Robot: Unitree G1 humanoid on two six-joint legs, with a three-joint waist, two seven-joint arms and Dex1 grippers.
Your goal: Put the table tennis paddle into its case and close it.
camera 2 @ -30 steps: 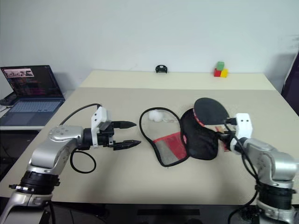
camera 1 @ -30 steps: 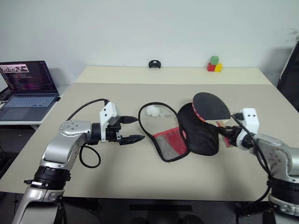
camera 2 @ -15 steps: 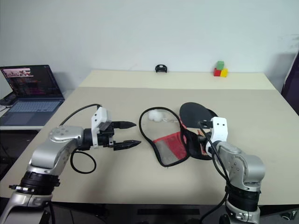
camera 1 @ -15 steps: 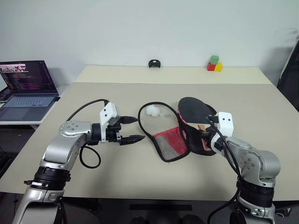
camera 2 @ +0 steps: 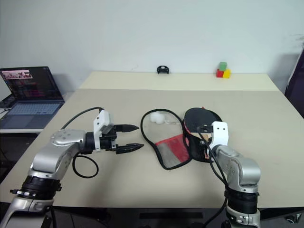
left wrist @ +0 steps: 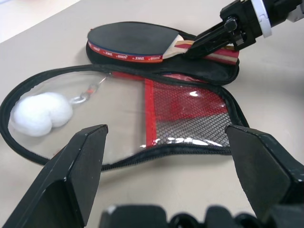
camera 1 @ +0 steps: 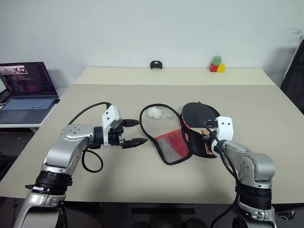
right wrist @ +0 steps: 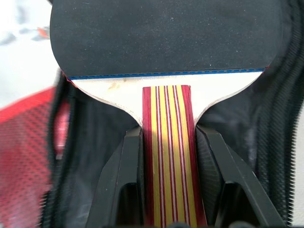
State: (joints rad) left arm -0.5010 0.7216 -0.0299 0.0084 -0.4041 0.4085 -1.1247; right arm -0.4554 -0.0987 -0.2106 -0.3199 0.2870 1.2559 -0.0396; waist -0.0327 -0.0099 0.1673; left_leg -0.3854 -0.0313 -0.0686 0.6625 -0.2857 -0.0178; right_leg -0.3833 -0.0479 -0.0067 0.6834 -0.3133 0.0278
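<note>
**Paddle laid on its open case**

The table tennis paddle lies flat over the black half of the case, which is spread open on the table. The right gripper clamps its striped handle. A second ago, that arm held the blade tilted up above the case. The left gripper, jaws wide and empty, hovers beside the red mesh flap, near the white pom-pom.

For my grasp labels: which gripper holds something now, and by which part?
The right gripper holds the black-rubber table tennis paddle by its striped wooden handle; the left gripper holds nothing.
</note>
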